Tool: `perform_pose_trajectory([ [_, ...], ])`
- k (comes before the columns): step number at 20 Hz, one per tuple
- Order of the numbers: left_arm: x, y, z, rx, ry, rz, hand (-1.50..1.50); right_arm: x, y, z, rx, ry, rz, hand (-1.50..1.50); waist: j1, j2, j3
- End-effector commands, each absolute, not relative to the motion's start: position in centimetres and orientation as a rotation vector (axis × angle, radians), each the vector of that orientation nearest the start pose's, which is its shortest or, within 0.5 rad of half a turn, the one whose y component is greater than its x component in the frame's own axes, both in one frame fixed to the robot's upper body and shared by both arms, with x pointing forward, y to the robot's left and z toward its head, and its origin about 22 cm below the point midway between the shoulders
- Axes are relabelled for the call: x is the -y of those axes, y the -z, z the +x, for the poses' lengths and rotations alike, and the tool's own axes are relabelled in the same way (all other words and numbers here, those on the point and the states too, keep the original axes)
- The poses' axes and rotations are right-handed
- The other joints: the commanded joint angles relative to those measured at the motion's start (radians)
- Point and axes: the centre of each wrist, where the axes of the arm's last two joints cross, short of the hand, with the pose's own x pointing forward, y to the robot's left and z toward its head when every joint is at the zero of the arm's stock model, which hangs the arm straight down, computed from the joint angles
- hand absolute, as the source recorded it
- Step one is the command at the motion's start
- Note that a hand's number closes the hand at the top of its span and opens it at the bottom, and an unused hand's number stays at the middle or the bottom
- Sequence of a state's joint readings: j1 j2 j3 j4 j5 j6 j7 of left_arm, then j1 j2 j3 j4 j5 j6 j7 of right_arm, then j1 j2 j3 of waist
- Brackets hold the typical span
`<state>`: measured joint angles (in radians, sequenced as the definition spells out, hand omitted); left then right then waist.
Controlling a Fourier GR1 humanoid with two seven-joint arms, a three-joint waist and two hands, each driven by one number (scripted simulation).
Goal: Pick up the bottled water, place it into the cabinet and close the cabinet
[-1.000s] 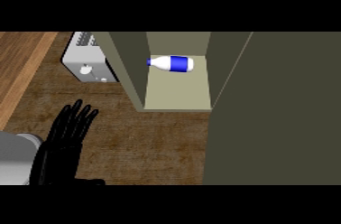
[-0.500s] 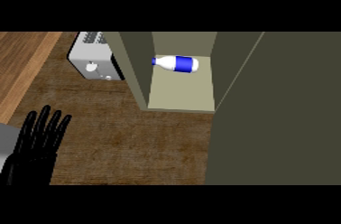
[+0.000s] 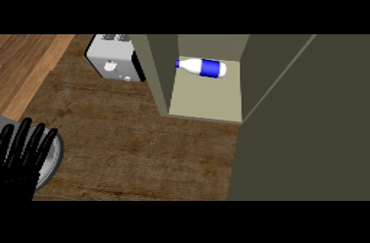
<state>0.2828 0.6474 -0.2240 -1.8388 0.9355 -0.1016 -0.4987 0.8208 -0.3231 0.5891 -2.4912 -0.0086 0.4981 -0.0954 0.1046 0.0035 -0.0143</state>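
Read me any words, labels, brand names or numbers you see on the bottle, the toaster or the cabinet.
No readable text anywhere.
Bottled water, lying on its side in the cabinet: a plain blue band, no lettering visible.
Toaster: a round knob and a small button, no markings legible.
Cabinet walls and door: bare.

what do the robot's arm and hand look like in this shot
Only the left hand shows, at the lower left: plain black, with long slim fingers. Beneath it lies a rounded grey forearm. No cables or markings are visible. The right hand is out of view.
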Motion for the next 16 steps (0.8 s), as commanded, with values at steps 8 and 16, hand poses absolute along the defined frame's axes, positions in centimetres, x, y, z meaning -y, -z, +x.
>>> perform_pose_trajectory([
  [8,-32.9,-5.6,17.0,1.847,-0.107,-0.574,-1.5,16.4,-12.9,5.8,1.601,-0.784,0.96,1.5,0.086,0.026,-0.004],
  [16,-33.7,-6.2,17.2,1.834,-0.076,-0.575,-1.5,17.2,-13.7,7.5,1.62,-1.018,0.853,-1.5,0.15,0.027,-0.013],
])
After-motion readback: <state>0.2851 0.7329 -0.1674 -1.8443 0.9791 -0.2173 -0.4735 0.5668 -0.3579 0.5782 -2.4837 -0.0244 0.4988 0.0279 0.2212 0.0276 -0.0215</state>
